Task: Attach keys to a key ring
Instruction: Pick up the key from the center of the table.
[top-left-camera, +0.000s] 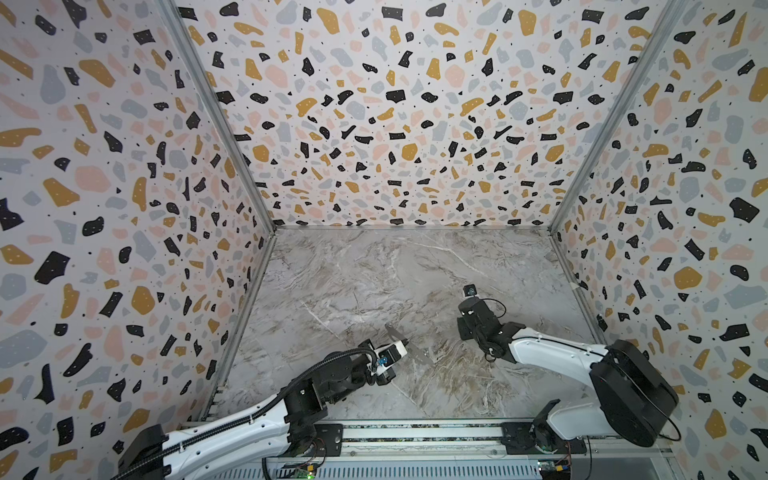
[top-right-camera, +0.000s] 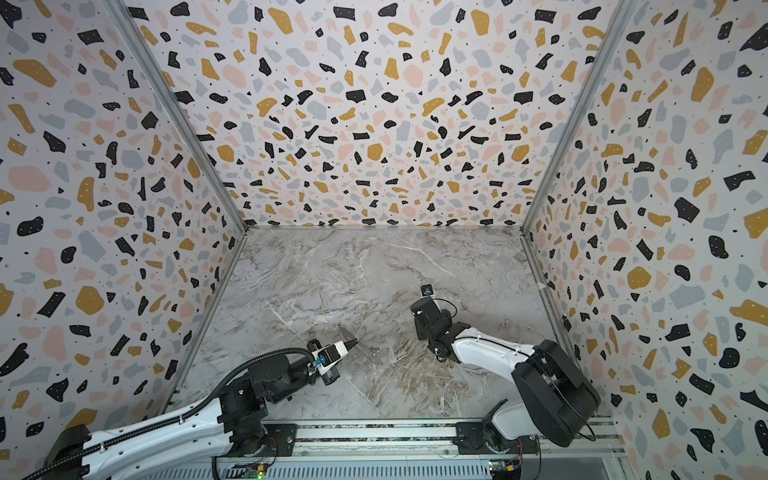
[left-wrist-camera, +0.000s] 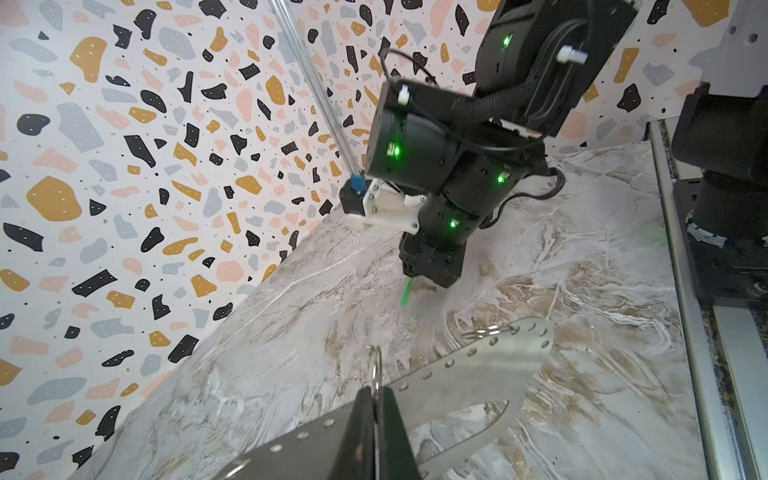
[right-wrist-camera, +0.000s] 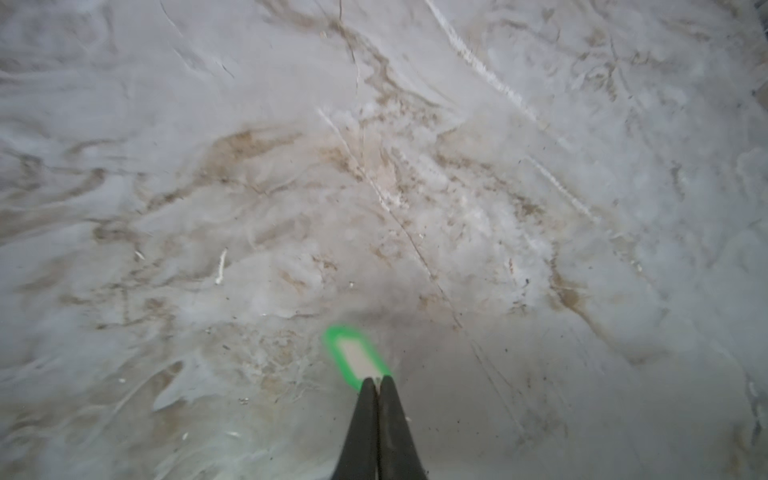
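The key ring (left-wrist-camera: 478, 365) is a flat grey loop-shaped plate with a row of small holes and thin wire rings on its broad edge. It shows in both top views (top-left-camera: 417, 356) (top-right-camera: 370, 353), lifted over the marble. My left gripper (left-wrist-camera: 376, 392) (top-left-camera: 406, 341) is shut on one wire ring at that edge. The key (right-wrist-camera: 355, 355), with a green head and a paler centre, sticks out past my right gripper (right-wrist-camera: 376, 380), which is shut on its near end. In the left wrist view the key (left-wrist-camera: 407, 293) hangs as a green sliver under the right gripper, just over the table.
The marble tabletop (top-left-camera: 374, 282) is boxed in by speckled walls at the left (top-left-camera: 124, 249), back (top-left-camera: 395, 124) and right (top-left-camera: 685, 249). A metal rail (top-left-camera: 415, 434) with both arm bases runs along the front edge. The right arm's body (top-left-camera: 623, 386) rises at the front right.
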